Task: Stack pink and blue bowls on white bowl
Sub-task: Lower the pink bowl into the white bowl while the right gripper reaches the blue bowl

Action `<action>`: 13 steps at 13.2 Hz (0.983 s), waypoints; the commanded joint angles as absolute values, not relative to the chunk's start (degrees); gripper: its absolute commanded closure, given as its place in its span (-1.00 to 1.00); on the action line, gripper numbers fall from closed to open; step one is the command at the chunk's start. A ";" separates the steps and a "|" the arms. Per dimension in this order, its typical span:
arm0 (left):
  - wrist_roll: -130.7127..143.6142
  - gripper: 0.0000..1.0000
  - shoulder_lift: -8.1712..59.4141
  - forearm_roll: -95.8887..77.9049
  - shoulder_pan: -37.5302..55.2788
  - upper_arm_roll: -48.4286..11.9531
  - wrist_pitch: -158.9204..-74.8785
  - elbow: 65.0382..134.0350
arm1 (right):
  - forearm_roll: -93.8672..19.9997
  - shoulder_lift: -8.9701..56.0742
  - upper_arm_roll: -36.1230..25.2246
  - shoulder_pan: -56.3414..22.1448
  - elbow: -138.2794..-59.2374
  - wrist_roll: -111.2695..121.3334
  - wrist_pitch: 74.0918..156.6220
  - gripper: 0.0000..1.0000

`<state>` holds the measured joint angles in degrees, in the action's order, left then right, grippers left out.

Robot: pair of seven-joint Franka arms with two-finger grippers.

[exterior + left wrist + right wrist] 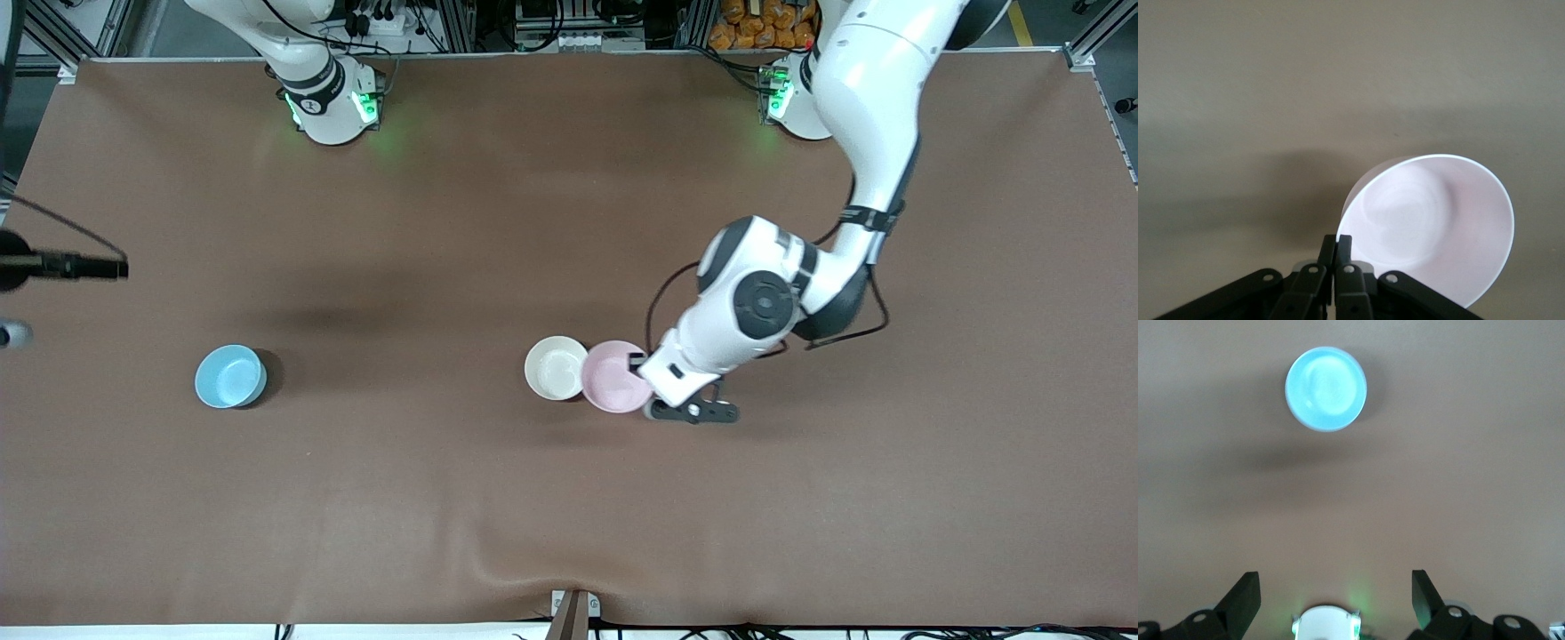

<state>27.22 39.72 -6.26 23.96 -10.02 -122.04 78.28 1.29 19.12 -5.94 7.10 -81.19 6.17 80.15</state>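
Note:
My left gripper is shut on the rim of the pale pink bowl and holds it tilted, just beside the white bowl at the table's middle. In the left wrist view the fingertips pinch the pink bowl's rim, and its shadow falls on the cloth; the white bowl is out of that view. The light blue bowl stands alone toward the right arm's end. My right gripper is open and empty, high over the table with the blue bowl below it. It is at the left edge of the front view.
The brown cloth-covered table bears only the three bowls. My black right gripper juts in at the right arm's end. The right arm's base and the left arm's base stand along the table's robot edge.

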 commanded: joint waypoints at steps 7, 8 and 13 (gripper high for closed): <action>34.80 1.00 44.30 -7.29 30.41 -8.79 -121.99 74.80 | 4.74 27.32 -5.01 13.18 -79.72 8.42 100.79 -1.00; 34.89 1.00 44.73 -7.38 30.41 -8.88 -122.95 74.88 | 4.40 28.99 -4.92 13.88 -79.72 9.57 102.55 -1.00; 34.63 1.00 46.84 -8.61 30.32 -8.88 -128.49 74.71 | 0.35 30.93 -4.48 6.51 -85.32 5.38 97.91 -1.00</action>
<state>34.30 45.20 -7.39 29.96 -9.28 -127.05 76.60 1.03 30.94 -4.27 9.44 -81.82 8.18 98.83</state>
